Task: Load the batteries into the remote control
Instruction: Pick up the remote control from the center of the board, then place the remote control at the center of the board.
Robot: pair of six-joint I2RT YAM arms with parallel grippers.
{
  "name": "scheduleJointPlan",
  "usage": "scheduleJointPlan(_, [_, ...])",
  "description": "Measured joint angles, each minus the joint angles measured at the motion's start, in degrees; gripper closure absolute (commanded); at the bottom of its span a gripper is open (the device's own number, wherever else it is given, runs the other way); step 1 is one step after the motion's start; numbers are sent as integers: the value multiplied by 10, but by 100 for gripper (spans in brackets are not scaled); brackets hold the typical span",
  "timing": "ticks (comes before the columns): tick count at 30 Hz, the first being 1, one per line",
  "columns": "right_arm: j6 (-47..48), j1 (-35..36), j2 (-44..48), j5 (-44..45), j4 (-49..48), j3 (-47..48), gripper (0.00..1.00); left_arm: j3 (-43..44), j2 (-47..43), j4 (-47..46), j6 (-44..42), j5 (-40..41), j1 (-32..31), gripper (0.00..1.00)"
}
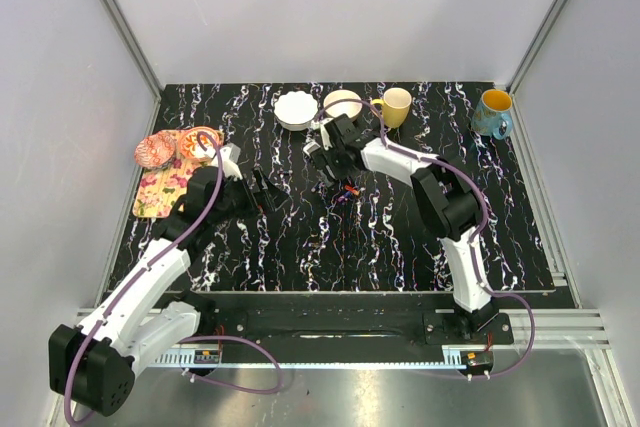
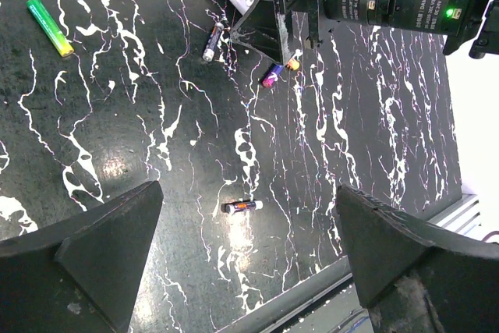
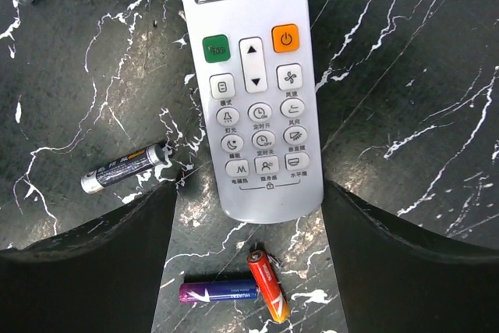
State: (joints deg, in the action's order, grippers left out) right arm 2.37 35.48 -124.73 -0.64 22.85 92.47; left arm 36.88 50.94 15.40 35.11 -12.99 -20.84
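The right gripper (image 3: 248,193), fingers wide, straddles the face-up remote control (image 3: 253,99) at upper centre, seemingly without contact, so gripping and flipping it should come next, the left gripper (image 2: 248,193) also spread wide.

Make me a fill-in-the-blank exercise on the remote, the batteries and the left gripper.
The remote control lies with its buttons facing ___.
Its power button is coloured ___.
The left gripper hangs ___ above a lone battery.
The battery with the yellow end has a ___ body.
Missing words: up; orange; open; green.
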Motion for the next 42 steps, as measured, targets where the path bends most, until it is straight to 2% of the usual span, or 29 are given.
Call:
scheduleJointPlan(7, [19,0,-23,13,16,40,26,0,1,-1,4,0,0,1])
scheduleJointPlan(10, [23,0,-33,13,21,51,35,0,2,-1,4,0,0,1])
scheduleJointPlan(14, [25,0,-38,5,23,59,58,0,3,-1,4,0,0,1])
scheduleJointPlan(15, [25,0,-38,6,23,59,68,0,3,-1,4,0,0,1])
scheduleJointPlan(18, [23,0,-38,6,23,59,77,0,3,-1,4,1,0,1])
scheduleJointPlan(20, [17,0,-38,10,23,59,90,0,3,-1,4,1,0,1])
scheduleJointPlan(23, [-10,0,-26,31,14,43,100,0,3,-1,4,2,0,1])
scheduleJointPlan(27, [-72,0,35,70,13,-15,100,0,3,-1,8,10,0,1])
scheduleJointPlan(31, [-170,2,173,92,11,-116,100,0,3,0,17,26,-2,1])
scheduleJointPlan(34, [-245,20,282,120,8,-192,100,0,3,2,33,70,-15,1])
scheduleJointPlan(37, [-328,86,349,158,16,-259,100,0,2,9,50,122,-36,1])
scheduleJointPlan(42, [-464,209,337,188,48,-332,100,0,0,27,83,182,-53,1])
